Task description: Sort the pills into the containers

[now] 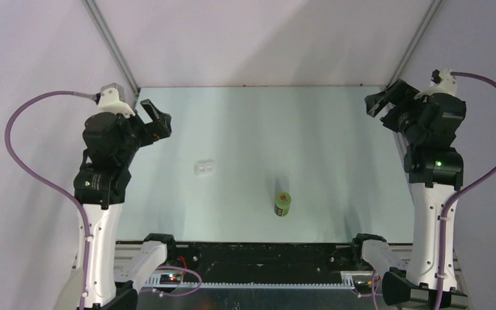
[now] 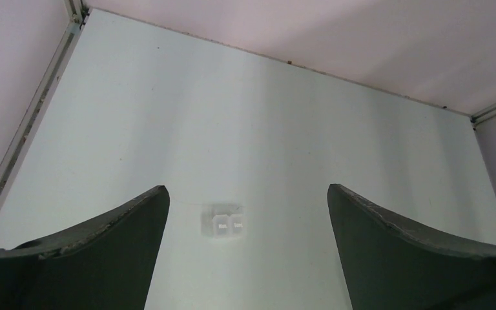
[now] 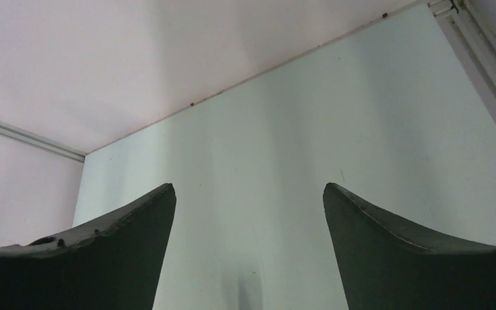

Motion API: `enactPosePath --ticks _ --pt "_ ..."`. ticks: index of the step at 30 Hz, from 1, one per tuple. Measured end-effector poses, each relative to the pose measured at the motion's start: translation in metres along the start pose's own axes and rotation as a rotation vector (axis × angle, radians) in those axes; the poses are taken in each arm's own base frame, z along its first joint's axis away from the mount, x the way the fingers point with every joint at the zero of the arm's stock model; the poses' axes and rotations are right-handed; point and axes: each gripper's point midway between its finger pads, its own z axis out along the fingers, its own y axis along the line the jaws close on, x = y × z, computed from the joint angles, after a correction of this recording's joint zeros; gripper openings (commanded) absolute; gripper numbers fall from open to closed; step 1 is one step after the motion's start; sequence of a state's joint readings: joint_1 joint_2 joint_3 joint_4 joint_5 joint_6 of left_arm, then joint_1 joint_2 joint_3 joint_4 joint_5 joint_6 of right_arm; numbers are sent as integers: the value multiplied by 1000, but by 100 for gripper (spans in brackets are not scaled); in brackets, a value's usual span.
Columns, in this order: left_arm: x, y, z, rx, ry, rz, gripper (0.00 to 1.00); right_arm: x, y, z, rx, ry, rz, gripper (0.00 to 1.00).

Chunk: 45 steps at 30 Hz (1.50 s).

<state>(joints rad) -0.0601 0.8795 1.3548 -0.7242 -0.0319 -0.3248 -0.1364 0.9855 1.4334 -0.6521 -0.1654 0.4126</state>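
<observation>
A small clear two-compartment container [image 1: 205, 167] lies on the pale table left of centre; it also shows in the left wrist view [image 2: 224, 221], far beyond the fingers, its lids shut. No pills are visible. My left gripper [image 1: 159, 120] is open and empty, raised at the table's far left. My right gripper [image 1: 380, 101] is open and empty, raised at the far right. In both wrist views the two dark fingers stand wide apart with the container between them in the left view and only bare table in the right.
A green bottle [image 1: 282, 203] with a red-orange label stands upright near the front, right of centre. White walls with metal corner rails [image 1: 111, 39] enclose the table on three sides. The arm bases sit at the near edge.
</observation>
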Motion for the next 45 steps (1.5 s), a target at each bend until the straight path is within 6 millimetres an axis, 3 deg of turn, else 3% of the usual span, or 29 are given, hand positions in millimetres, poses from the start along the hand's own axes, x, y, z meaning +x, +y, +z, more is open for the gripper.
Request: enactPosePath --ticks 4,8,12,17,22,24,27,30,34,39,45 --pt "13 5 5 -12 17 3 99 7 -4 8 21 21 8 93" --pt "44 15 22 -36 87 3 99 20 -13 17 52 57 32 95" --pt "90 31 50 -96 217 -25 99 38 -23 27 83 120 57 96" --pt "164 50 85 -186 416 -94 99 72 -37 40 126 219 107 93" --pt "203 52 112 -211 505 -151 97 114 -53 58 171 346 164 89" --pt "218 52 123 -224 543 -167 95 128 -58 67 188 394 180 87" --pt "242 54 134 -247 610 -198 88 146 -65 79 208 455 201 64" --pt "262 55 144 -277 660 -238 82 160 -69 87 230 499 205 55" --pt "278 52 158 -324 701 -263 77 176 -71 95 261 534 171 48" --pt "276 38 178 -361 688 -233 75 190 -73 99 284 563 146 48" --pt "291 34 172 -445 710 -164 74 191 -77 99 302 560 141 47"
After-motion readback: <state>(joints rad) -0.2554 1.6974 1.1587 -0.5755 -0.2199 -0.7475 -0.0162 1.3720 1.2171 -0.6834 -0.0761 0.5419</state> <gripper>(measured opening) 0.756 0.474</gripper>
